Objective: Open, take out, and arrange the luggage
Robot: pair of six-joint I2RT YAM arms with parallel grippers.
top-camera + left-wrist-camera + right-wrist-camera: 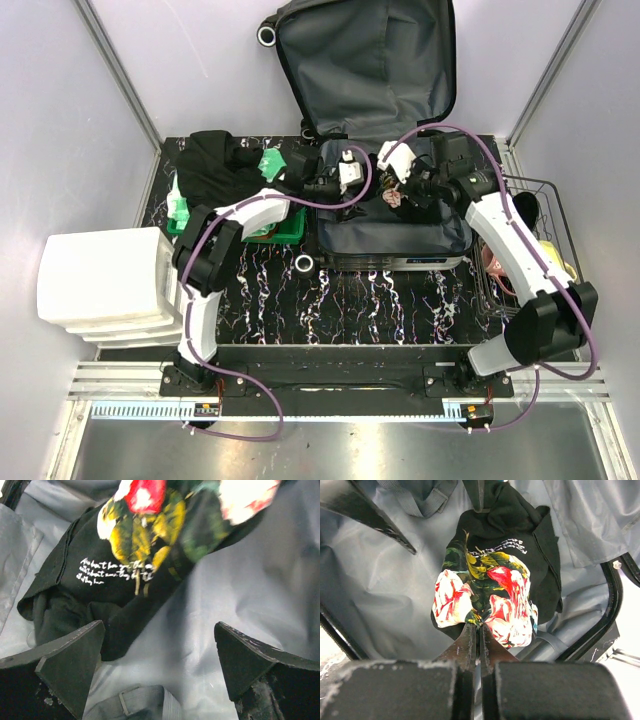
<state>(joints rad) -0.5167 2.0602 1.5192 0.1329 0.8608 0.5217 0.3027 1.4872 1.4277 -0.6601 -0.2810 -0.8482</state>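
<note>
The luggage (400, 255) lies open at the back of the table, its grey-lined lid (370, 60) leaning on the rear wall. A black garment with a red, white and yellow flower print (490, 595) is bunched on the grey lining (240, 580). My right gripper (479, 625) is shut on the printed edge of this garment and holds it up a little inside the case (400, 190). From the left side, my left gripper (159, 630) reaches into the case with its jaws wide open. It hovers over bare lining just short of the garment (125, 570), holding nothing.
A green bin (275, 230) stands left of the case, with dark clothes (215, 165) heaped in and over it. A white drawer unit (105, 280) fills the left edge. A wire basket (530, 240) stands at the right. A grey strap with a buckle (140, 700) lies under my left gripper.
</note>
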